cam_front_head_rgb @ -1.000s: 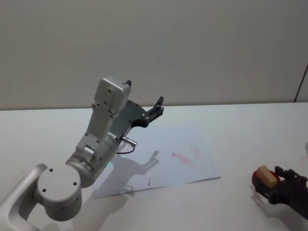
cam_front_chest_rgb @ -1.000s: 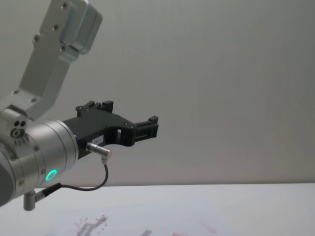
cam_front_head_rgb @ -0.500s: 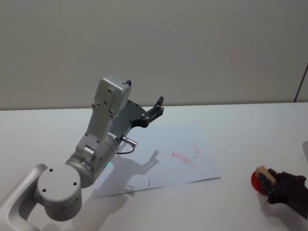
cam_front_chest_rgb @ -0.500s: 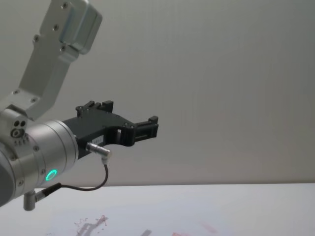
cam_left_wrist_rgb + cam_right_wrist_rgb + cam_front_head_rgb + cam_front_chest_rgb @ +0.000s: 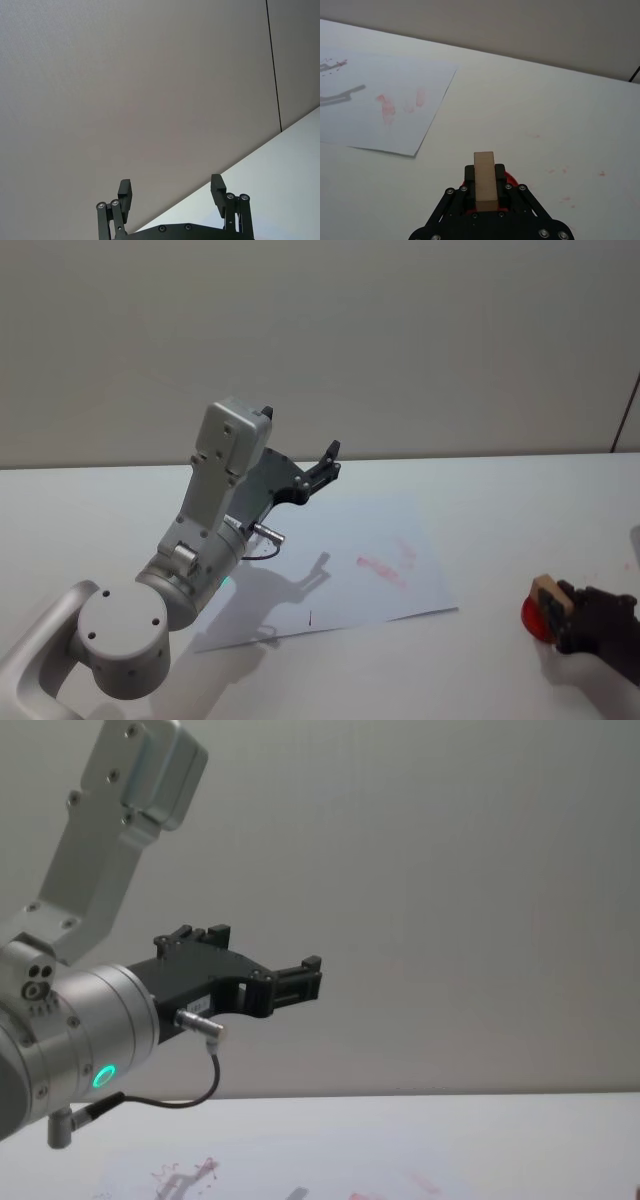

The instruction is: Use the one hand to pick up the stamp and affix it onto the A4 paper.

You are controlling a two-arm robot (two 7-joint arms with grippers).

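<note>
The stamp (image 5: 484, 180), a light-brown wooden block, sits between the black fingers of my right gripper (image 5: 484, 189), which is shut on it. In the head view the stamp (image 5: 546, 591) and right gripper (image 5: 558, 606) are at the table's near right, over a red ink pad (image 5: 533, 617). The A4 paper (image 5: 350, 560), white with red marks, lies flat at the table's middle, well to the left of the stamp; it is the same A4 paper (image 5: 380, 105) seen ahead in the right wrist view. My left gripper (image 5: 325, 465) hangs open, raised above the paper's far edge.
The big silver left arm (image 5: 200, 550) with its green light and cable rises over the paper's left part and casts a shadow on it. A red rim of the ink pad (image 5: 510, 177) shows beside the fingers. Small red ink specks (image 5: 565, 170) dot the white table right of the pad.
The right gripper has shifted a little and turned with the stamp, which now shows narrower and slightly higher over the red pad. The left arm has not moved.
</note>
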